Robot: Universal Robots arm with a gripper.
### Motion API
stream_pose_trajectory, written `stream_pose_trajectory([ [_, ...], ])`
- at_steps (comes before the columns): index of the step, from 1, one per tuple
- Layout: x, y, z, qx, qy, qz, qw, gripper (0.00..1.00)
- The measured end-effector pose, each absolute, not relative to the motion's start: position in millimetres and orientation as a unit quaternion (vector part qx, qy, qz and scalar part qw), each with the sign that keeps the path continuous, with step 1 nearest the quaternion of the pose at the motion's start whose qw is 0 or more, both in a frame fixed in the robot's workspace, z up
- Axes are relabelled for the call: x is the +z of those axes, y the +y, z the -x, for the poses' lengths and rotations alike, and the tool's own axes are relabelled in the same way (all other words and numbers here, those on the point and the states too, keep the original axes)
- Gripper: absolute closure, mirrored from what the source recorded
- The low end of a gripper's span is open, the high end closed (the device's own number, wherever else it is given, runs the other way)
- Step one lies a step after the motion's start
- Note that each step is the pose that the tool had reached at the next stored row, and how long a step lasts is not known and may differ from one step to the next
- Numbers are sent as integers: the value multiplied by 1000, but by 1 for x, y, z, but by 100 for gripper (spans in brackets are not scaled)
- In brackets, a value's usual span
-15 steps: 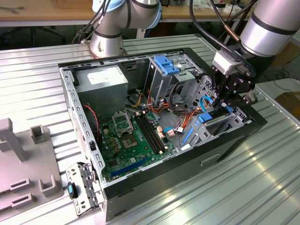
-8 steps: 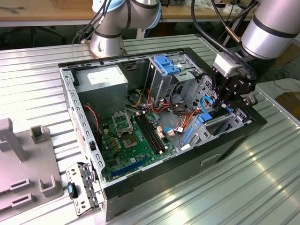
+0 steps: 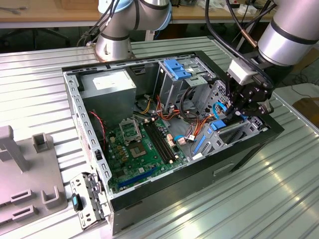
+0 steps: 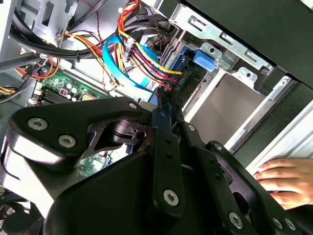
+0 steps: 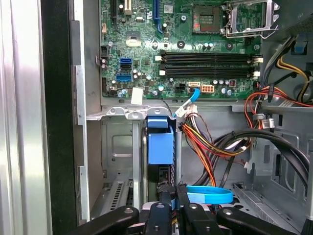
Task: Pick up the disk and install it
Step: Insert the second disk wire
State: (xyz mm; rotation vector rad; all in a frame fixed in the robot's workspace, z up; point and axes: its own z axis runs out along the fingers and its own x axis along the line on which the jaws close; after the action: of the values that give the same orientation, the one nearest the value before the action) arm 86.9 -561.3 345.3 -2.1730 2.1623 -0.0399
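My fingers [image 5: 168, 203] pinch the disk [image 5: 161, 147], which stands on edge in its bay at the case's [image 3: 239, 149] front corner. Beyond it, the first wrist view shows the motherboard [image 5: 181, 44]. The second wrist view shows a person's hand [image 4: 286, 178] resting near the case's outer wall.

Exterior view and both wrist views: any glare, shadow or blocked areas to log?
Exterior view: bright glare streaks on the ribbed metal table. Second wrist view: the dark pincer linkage blocks the lower half. First wrist view: evenly lit motherboard, with the disk in its bay clearly visible.
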Motion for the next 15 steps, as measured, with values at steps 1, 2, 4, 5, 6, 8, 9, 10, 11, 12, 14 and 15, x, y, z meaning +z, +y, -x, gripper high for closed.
stream_pose_trajectory([
  [1,345,-561,-87,-13,705,709,38,84],
  [2,345,-561,-87,-13,704,709,38,84],
  [4,345,-561,-87,-13,704,709,38,84],
  [5,345,-561,-87,-13,704,709,38,84],
  [6,345,-561,-87,-13,704,709,38,84],
  [8,345,-561,-87,-13,704,709,38,84],
  [9,345,-561,-87,-13,704,709,38,84],
  [10,346,-561,-87,-13,704,709,38,84],
  [11,346,-561,-87,-13,704,709,38,84],
  [12,347,-561,-87,-13,704,709,38,84],
  [14,347,-561,-87,-13,704,709,38,84],
  [15,347,-561,-87,-13,704,709,38,84],
])
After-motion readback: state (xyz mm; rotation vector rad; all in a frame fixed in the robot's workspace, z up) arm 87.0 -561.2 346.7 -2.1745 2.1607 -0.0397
